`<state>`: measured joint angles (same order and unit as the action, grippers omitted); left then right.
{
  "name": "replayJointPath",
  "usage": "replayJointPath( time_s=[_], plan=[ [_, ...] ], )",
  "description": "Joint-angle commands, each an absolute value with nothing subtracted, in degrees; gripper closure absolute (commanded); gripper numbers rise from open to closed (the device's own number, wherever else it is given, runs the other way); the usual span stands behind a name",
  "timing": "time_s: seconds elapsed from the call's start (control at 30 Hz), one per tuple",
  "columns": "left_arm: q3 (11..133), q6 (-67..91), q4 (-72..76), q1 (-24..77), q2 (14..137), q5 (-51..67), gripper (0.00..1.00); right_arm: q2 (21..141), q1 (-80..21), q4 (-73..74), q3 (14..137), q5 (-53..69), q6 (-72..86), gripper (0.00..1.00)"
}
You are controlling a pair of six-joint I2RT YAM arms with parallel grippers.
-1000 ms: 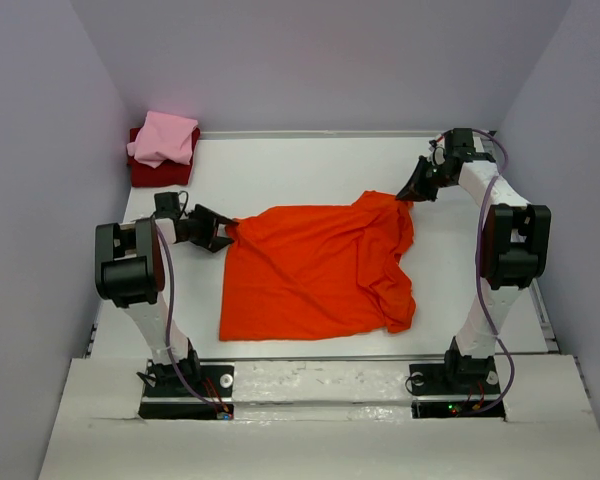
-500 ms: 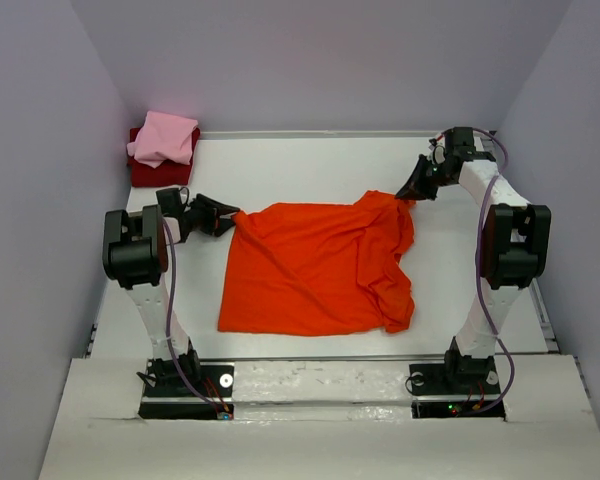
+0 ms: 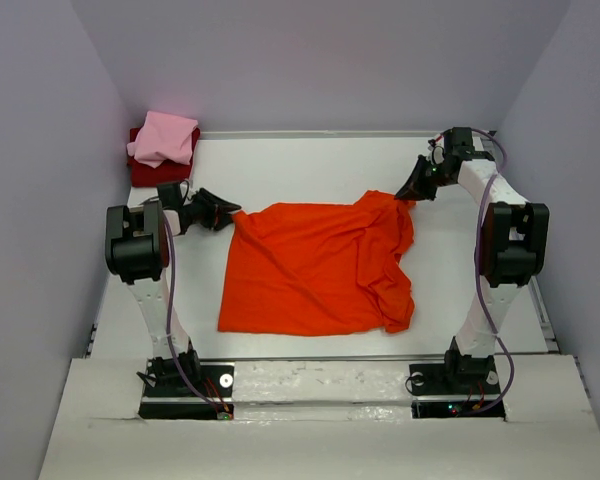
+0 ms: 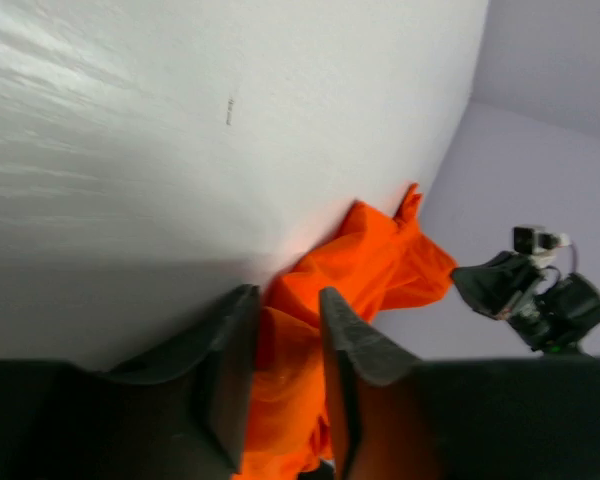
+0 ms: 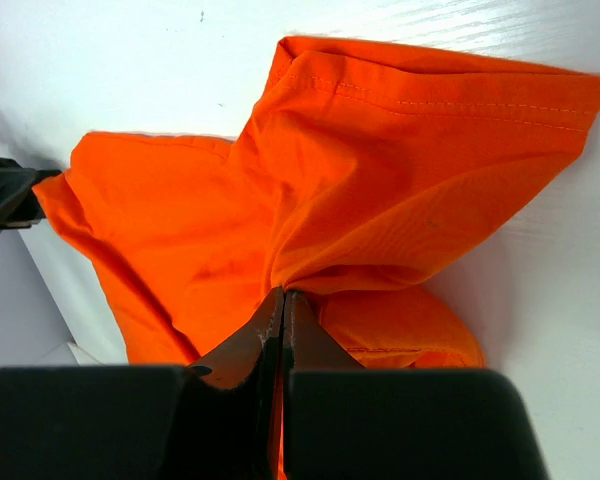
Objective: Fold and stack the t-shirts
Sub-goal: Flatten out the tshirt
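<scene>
Stretching the orange t-shirt [image 3: 315,270] across the middle of the worktop [image 3: 310,165]; both arms should be pulling its far corners apart evenly, staying low. Top: left gripper [image 3: 225,210] is sitting farther back than a second ago, corner dragged along. Left wrist: jaws half-closed, closing around cloth. Right wrist: right gripper [image 5: 283,295] is clamping the right corner.

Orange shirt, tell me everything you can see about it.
The orange shirt is bright, soft, stitched cloth, spread mostly flat on the white table, its right side rumpled and folded over. The right gripper pinches its far right corner; the far left corner lies between the left gripper's parted fingers.
</scene>
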<state>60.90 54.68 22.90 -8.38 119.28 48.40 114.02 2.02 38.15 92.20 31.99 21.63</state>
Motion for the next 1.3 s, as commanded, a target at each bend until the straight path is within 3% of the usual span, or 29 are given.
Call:
replayJointPath(
  time_s=[0.0, 0.03, 0.07, 0.43, 0.9, 1.27],
  plan=[
    [62.6, 50.5, 18.7, -8.8, 121.0, 50.4, 0.75, 113.9, 2.1, 38.2, 94.9, 33.0, 21.3, 1.0],
    [62.8, 50.3, 17.6, -8.9, 121.1, 50.5, 0.93, 113.9, 2.1, 38.2, 94.8, 33.0, 21.3, 1.0],
    [62.8, 50.5, 17.4, -8.8, 121.3, 51.0, 1.0, 113.9, 2.1, 38.2, 94.8, 33.0, 21.1, 1.0],
    [65.3, 47.3, 12.0, -9.4, 119.8, 51.9, 1.0, 114.1, 2.1, 38.5, 94.9, 32.9, 21.4, 1.0],
    [89.7, 37.4, 0.1, -10.6, 122.4, 49.5, 1.0, 112.9, 2.1, 38.4, 92.9, 33.5, 20.7, 1.0],
    [86.6, 32.4, -0.2, -10.4, 116.6, 51.2, 1.0, 105.8, 2.1, 36.6, 89.5, 34.8, 21.4, 1.0]
  ],
)
